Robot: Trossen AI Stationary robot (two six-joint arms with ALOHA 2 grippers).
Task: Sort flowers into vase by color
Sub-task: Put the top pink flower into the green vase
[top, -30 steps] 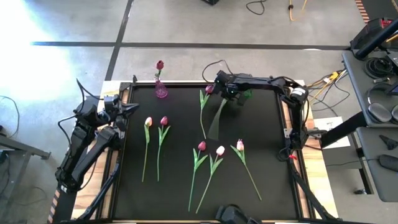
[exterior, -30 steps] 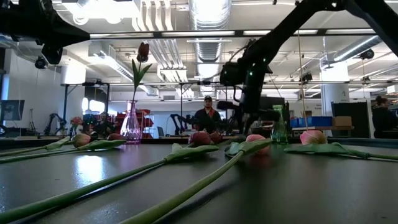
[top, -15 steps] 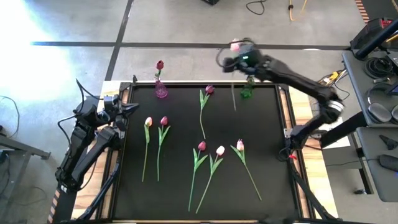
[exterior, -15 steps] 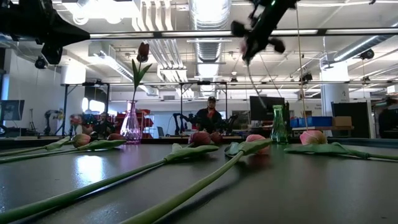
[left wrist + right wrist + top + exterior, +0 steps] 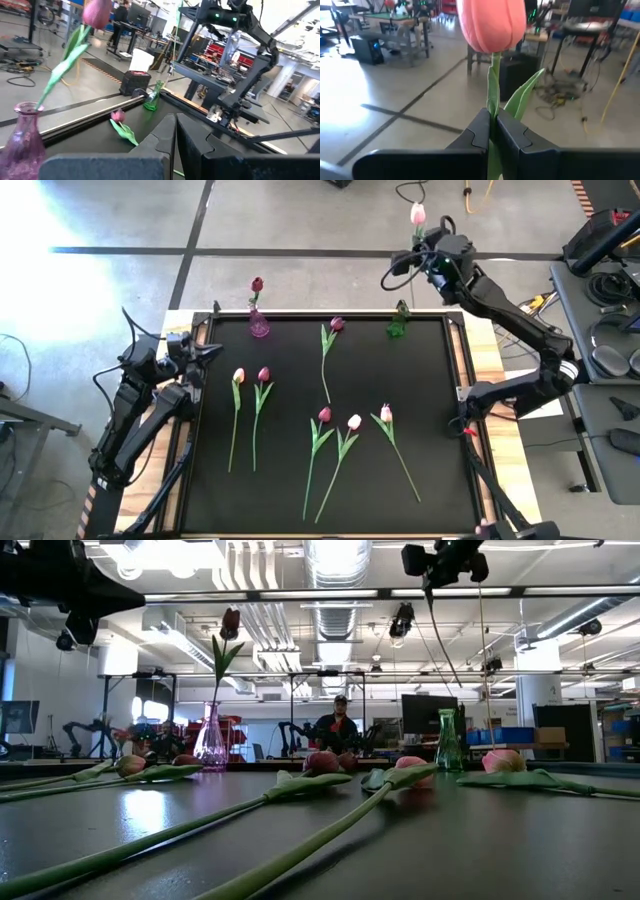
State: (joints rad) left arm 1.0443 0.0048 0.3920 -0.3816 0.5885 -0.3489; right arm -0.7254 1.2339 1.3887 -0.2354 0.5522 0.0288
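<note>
My right gripper (image 5: 422,242) is high above the table's far right corner, shut on a pale pink tulip (image 5: 418,213), whose head (image 5: 492,22) stands up past the fingers. A green vase (image 5: 397,328) stands below it at the far edge. A purple vase (image 5: 259,325) at the far left holds one magenta tulip (image 5: 257,284) by its stem. Several tulips lie flat on the black mat, such as a magenta one (image 5: 337,324) and a pale one (image 5: 354,421). My left gripper (image 5: 205,352) waits shut at the table's left edge. My right gripper pinches the tulip's stem (image 5: 493,117) between its two fingers, a short way below the head, where a leaf (image 5: 522,97) branches off. The fingers point level and lie across the stem. The flower is lifted clear, head up, and the thin stem (image 5: 440,640) hangs below the fingers.
The black mat (image 5: 430,430) is edged by a wooden frame. A person (image 5: 335,725) stands in the room beyond the far edge. Cables and equipment lie on the floor right of the table (image 5: 600,290).
My right gripper has risen steeply from the mat's far middle and swung toward the far right corner, rolling its wrist. It stays shut on the pale pink tulip, which has come up off the mat and now stands head up, with its stem hanging.
</note>
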